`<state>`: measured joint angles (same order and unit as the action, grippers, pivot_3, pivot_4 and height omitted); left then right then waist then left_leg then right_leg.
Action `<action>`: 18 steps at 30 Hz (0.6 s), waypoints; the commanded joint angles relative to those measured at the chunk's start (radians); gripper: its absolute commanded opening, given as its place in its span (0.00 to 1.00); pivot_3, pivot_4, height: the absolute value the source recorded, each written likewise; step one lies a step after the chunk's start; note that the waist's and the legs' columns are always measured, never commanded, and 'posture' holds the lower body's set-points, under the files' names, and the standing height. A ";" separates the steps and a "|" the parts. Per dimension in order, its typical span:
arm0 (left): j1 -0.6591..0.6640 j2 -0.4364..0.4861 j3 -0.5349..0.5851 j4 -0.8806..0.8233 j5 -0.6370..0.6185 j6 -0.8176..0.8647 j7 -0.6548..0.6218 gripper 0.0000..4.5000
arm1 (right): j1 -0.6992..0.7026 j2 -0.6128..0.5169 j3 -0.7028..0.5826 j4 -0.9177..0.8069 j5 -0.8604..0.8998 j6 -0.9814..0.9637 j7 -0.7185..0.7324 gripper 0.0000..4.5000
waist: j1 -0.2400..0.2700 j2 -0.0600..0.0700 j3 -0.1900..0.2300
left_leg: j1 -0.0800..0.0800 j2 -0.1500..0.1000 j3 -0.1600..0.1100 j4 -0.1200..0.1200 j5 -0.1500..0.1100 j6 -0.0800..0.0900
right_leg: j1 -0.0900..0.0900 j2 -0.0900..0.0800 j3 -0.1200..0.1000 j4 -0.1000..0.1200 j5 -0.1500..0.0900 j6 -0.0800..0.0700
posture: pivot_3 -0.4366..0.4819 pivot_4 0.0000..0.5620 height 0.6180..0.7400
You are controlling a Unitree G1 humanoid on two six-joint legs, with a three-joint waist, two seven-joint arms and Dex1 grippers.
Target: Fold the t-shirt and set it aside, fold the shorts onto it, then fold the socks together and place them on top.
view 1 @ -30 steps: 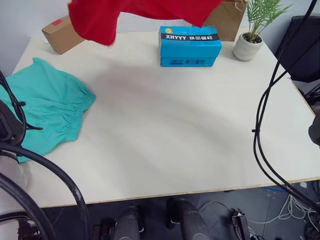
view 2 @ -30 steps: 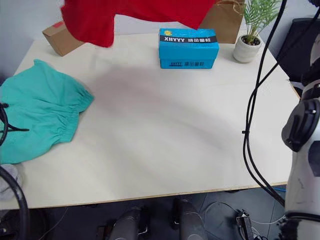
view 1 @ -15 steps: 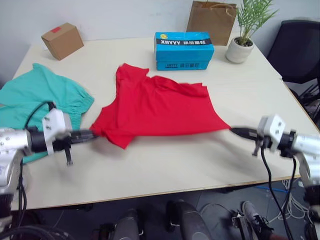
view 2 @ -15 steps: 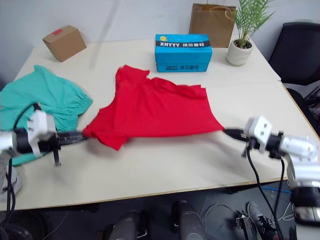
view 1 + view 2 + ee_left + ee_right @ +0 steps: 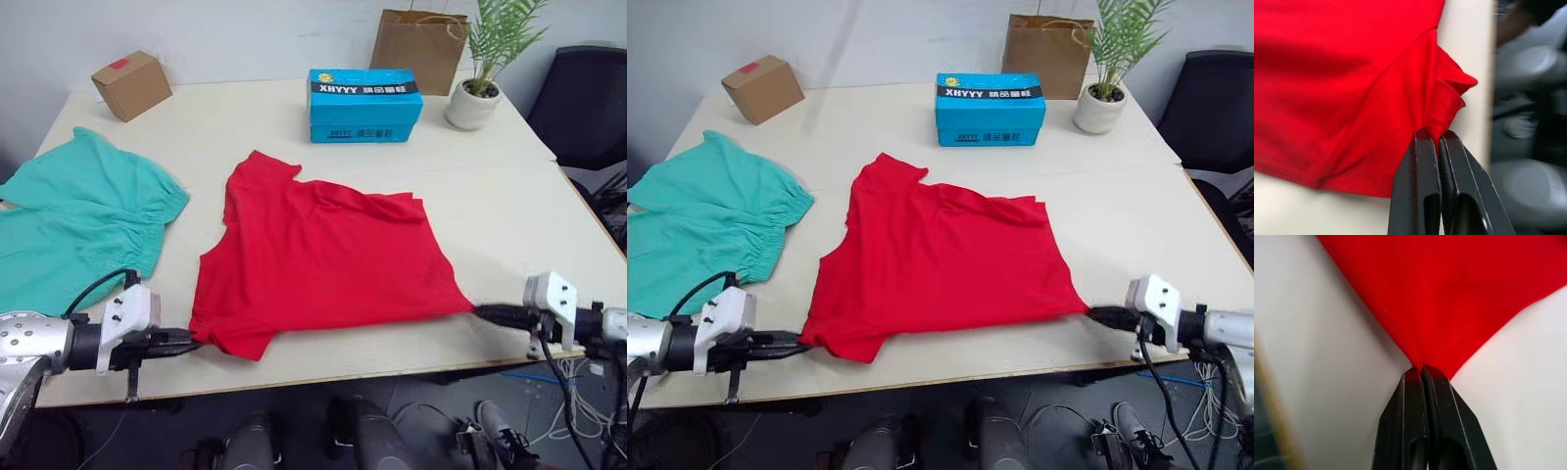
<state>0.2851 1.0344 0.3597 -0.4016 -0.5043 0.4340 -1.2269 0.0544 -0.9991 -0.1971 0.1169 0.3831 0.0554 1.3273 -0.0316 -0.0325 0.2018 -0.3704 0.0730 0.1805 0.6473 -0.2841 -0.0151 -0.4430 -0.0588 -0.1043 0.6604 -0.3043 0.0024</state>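
The left gripper [image 5: 193, 343] is pinched tight on a bunched corner of the shirt [image 5: 323, 259] at the table's [image 5: 509, 196] near edge, its two black fingers [image 5: 1420, 191] pressed together with a fold of red cloth caught between their tips. Across from it the right gripper [image 5: 480, 311] is clamped the same way on the opposite near corner, the cloth drawn to a point at its tips — the fingers [image 5: 1413, 421] meet with no gap. Between the two grippers the shirt lies spread on the tabletop, mostly flat with a few wrinkles, one sleeve poking out on its far left side. Beyond the left gripper, further out to its left, the shorts [image 5: 83, 230] lie crumpled near the table's left edge, apart from the shirt. Far past both grippers, along the table's back edge, stand a cardboard box [image 5: 131, 84], a blue box [image 5: 367, 104], a paper bag [image 5: 416, 39] and a potted plant [image 5: 480, 69].
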 commanded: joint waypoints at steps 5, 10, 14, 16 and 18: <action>0.076 0.040 0.071 -0.059 -0.050 0.093 -0.055 0.00 | 0.063 -0.081 0.005 -0.061 -0.033 0.091 0.047 0.00 | 0.004 0.000 0.000 | 0.000 -0.001 0.000 0.001 -0.003 0.006 | 0.001 -0.001 0.000 -0.001 0.000 0.000 | 0.48 0.27 1.00; -0.020 -0.014 0.064 -0.034 -0.104 0.125 0.011 0.00 | -0.016 -0.064 0.008 -0.081 0.017 0.166 0.043 0.00 | 0.005 -0.002 -0.001 | 0.000 -0.002 -0.003 0.002 -0.005 0.002 | 0.003 -0.001 -0.001 -0.003 0.000 -0.001 | 0.48 0.27 1.00; -0.269 -0.032 0.015 0.112 -0.073 0.097 0.082 0.00 | -0.214 -0.029 0.055 -0.007 0.005 0.140 0.047 0.00 | 0.005 -0.002 -0.001 | 0.000 -0.002 -0.003 0.001 -0.002 0.007 | 0.003 -0.001 -0.001 -0.002 0.000 -0.001 | 0.48 0.27 1.00; -0.464 -0.041 -0.037 0.252 -0.007 0.047 0.140 0.00 | -0.419 0.040 0.069 0.093 -0.018 0.067 0.002 0.00 | 0.001 -0.002 -0.001 | 0.001 -0.002 -0.003 0.002 0.000 0.006 | 0.003 0.000 -0.002 -0.002 0.001 -0.001 | 0.48 0.27 1.00; -0.770 -0.084 -0.093 0.479 0.102 -0.073 0.267 0.00 | -0.728 0.134 0.080 0.284 -0.101 -0.089 -0.140 0.00 | -0.003 -0.002 0.000 | 0.001 -0.002 -0.003 0.002 0.001 0.005 | 0.003 0.001 -0.001 -0.002 0.006 -0.004 | 0.48 0.27 1.00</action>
<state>-0.3702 0.9509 0.2697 -0.0270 -0.4660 0.4477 -1.0450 -0.5385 -0.8771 -0.0961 0.3365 0.3189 0.0866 1.2767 -0.0346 -0.0346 0.2022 -0.3697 0.0698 0.1765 0.6501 -0.2808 -0.0101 -0.4407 -0.0575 -0.1050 0.6594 -0.2957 -0.0024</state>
